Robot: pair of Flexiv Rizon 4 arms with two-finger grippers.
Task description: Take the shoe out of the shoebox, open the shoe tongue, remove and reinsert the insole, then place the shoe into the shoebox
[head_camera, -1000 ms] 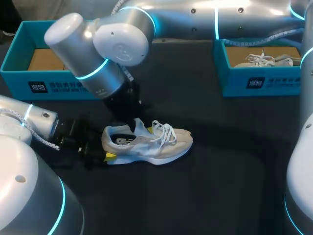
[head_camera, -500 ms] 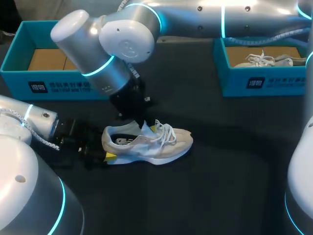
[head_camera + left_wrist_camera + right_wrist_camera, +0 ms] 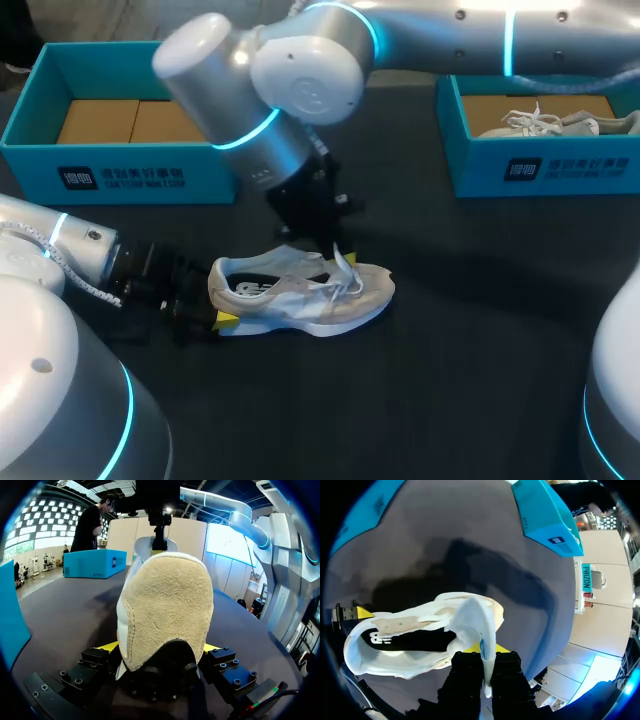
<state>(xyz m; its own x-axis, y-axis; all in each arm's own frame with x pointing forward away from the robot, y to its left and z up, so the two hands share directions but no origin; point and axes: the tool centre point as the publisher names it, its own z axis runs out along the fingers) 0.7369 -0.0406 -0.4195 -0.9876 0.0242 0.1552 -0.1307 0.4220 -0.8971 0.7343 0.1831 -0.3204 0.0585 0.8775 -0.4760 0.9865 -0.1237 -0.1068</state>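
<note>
Shoe [image 3: 340, 305] upright, long axis left-right, toe pointing right (heel leftward).

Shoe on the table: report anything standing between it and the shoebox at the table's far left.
Nothing lies on the table between the shoe and the left shoebox. The right arm hangs over that stretch, though, with the right gripper shut on the tongue, and the left gripper clamps the heel.

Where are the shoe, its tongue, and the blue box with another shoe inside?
shoe [image 3: 340, 308]: head view, on its side panel.
tongue [image 3: 477, 622]: right wrist view, on the raised flap.
blue box [image 3: 580, 165]: head view, on its front wall.
</note>
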